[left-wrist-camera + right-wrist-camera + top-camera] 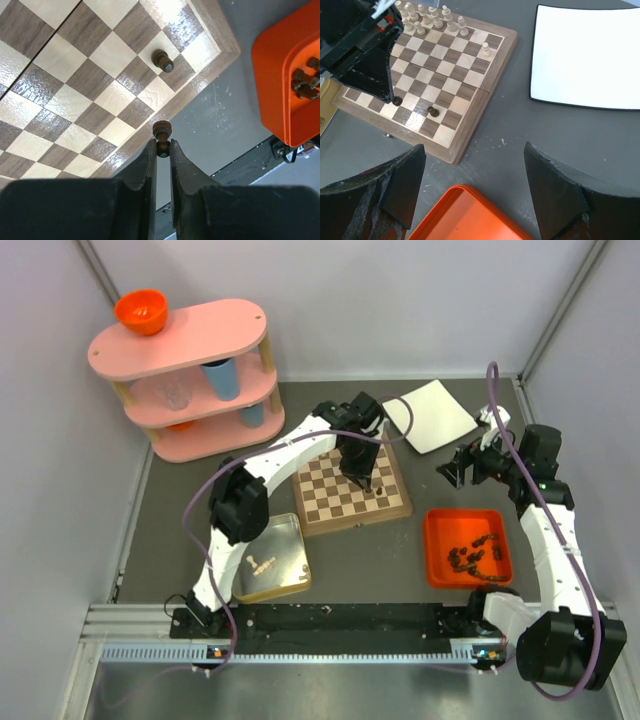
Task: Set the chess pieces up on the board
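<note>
Right, the left pincer [162,146] is nearly closed, its two dark fingers [145,165] nipping a dark pawn [162,136] by the head, base pointing away from the wrist. From the right wrist it sits low over the board [335,512], near the rim facing the tray [436,540]; whether its base touches the wood, I cannot tell. A second pawn [162,60] stands upright on a pale square just beside it, at 12 o'clock in the left wrist view. Cream men [427,19] crowd the far rows, with one cream pawn [485,48] standing apart from them. Over to the right pincer [474,150]: jaws spread wide, holding nothing, hovering above the bench [400,570] between board and tray. From above, the tray lies at 4 o'clock of the board with a heap of dark men [474,554] inside. The tin [292,540] sits at 8 o'clock, a white sheet [430,415] at 1 o'clock, a pink shelf [185,340] at 10 o'clock.
</note>
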Motion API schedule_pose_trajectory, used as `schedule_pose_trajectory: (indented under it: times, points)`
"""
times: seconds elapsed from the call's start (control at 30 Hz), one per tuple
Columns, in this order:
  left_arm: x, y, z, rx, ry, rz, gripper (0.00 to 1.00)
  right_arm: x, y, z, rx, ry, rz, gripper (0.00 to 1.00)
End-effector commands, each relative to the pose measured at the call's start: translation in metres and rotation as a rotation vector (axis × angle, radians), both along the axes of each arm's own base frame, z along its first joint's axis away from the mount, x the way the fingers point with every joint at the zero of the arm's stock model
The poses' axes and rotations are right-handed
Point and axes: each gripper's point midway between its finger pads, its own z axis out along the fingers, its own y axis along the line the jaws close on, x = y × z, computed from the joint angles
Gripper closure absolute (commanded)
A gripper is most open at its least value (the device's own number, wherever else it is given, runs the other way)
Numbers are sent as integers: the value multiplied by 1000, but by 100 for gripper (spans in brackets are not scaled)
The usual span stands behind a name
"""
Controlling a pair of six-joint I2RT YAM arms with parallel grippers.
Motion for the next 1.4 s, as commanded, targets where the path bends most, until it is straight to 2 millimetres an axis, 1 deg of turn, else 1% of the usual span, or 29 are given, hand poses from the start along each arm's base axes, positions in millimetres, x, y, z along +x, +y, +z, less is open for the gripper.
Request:
schedule_pose_trajectory:
  times: [0.0, 0.07, 0.17, 0.6, 1.1, 1.37]
  points:
    - [5, 1, -6, 59, -11, -21, 99, 0, -3, 13, -23, -53, -9, 21]
    - [8, -1, -9, 62, -15, -22, 98, 0, -4, 13, -25, -52, -9, 21]
    - [12, -3, -18, 75, -10, -20, 98, 0, -4, 11, -27, -50, -12, 21]
    - [26, -9, -39, 99, -28, -4, 96, 1, -4, 11, -27, -48, -13, 21]
    - [30, -15, -49, 92, -19, -5, 94, 2, -5, 9, -29, -43, -15, 21]
    - [29, -17, -51, 87, -11, -6, 90, 2, -5, 8, -30, -41, -14, 20]
